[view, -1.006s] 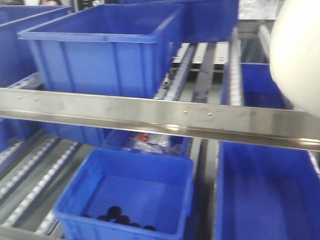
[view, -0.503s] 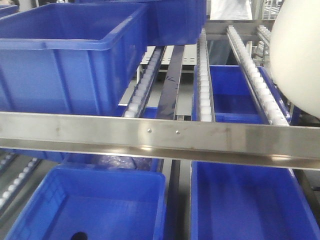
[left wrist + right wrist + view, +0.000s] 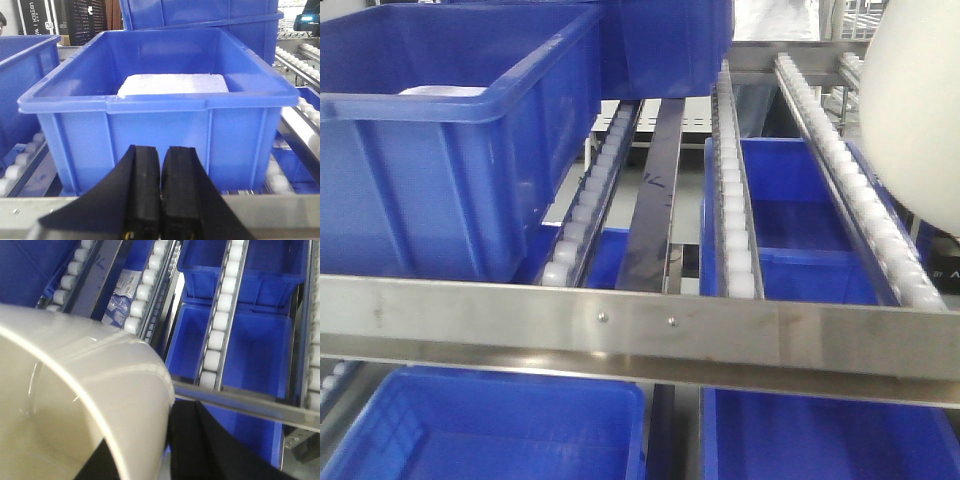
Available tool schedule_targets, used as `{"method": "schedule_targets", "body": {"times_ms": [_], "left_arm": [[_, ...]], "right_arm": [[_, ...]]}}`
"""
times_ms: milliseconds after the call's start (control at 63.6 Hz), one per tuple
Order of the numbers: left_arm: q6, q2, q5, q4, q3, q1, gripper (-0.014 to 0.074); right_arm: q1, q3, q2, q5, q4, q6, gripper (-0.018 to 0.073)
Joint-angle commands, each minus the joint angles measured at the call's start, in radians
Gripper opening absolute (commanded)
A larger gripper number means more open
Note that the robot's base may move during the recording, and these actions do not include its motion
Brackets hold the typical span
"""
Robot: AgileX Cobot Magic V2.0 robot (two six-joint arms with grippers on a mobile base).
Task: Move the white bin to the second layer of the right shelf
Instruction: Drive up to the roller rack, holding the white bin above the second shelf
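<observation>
white bin (image 3: 912,105), smooth rounded cream plastic

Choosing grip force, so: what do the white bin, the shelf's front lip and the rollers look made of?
White bin: probably smooth glossy plastic, with soft highlights. Front lip: brushed steel by its grey sheen and screws. Rollers: small white wheels, likely plastic, matte.

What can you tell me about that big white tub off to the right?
The white tub looks like smooth, glossy cream plastic with plain, curved walls. In the front view only its rounded side shows at the right edge, held above the roller rails, not resting on them. The right wrist view looks over its rim into an empty-looking inside. The right pincer sits at that rim, apparently holding it, though the grip is hidden.
</observation>
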Motion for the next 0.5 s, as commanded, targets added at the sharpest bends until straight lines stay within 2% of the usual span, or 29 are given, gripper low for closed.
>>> {"method": "schedule_targets", "body": {"times_ms": [0,487], "left_arm": [[-0.007,-0.017,-0.09,-0.006,0.033,-0.003,0.0085],[-0.007,-0.017,-0.09,-0.006,0.033,-0.003,0.0085]], "right_arm": [[-0.002,-0.033,-0.002,-0.09,0.012,-0.003,0.0056],[-0.002,-0.033,-0.002,-0.09,0.012,-0.003,0.0056]]}}
